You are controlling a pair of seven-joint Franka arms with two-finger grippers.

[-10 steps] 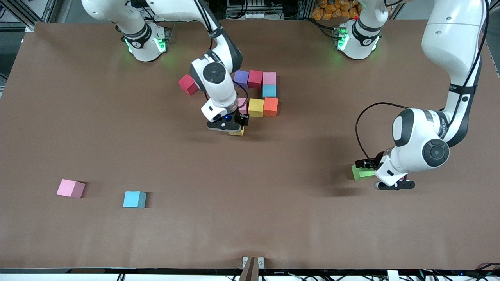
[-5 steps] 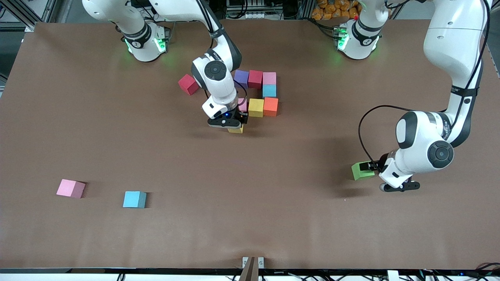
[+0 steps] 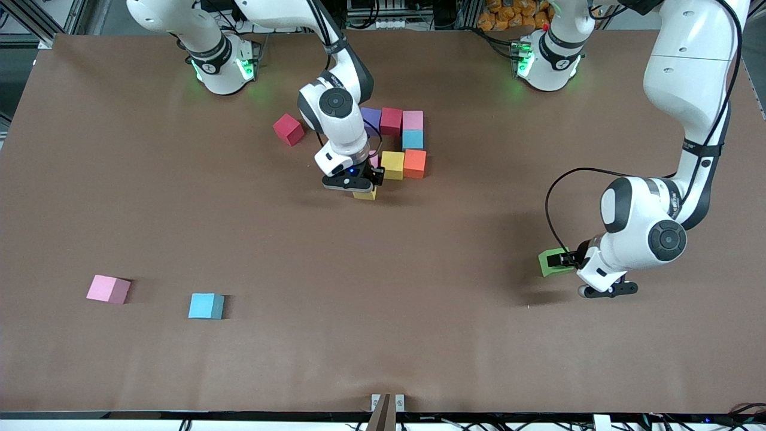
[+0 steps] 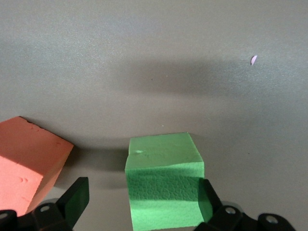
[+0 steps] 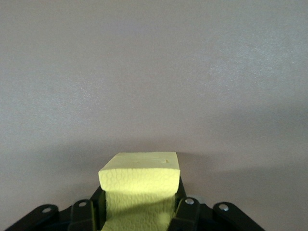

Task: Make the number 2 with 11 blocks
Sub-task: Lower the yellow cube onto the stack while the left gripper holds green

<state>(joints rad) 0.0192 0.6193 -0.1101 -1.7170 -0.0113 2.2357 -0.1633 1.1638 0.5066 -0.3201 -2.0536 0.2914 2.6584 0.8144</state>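
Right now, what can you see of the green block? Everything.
The green block is a small matte cube, foam by its pebbled side face, plain apart from a tiny nick on top. It sits flat on the table toward the left arm's end. The open left gripper straddles it, one finger against a side, the other finger clear with a gap. In the left wrist view an orange block lies beside it, apart from it.
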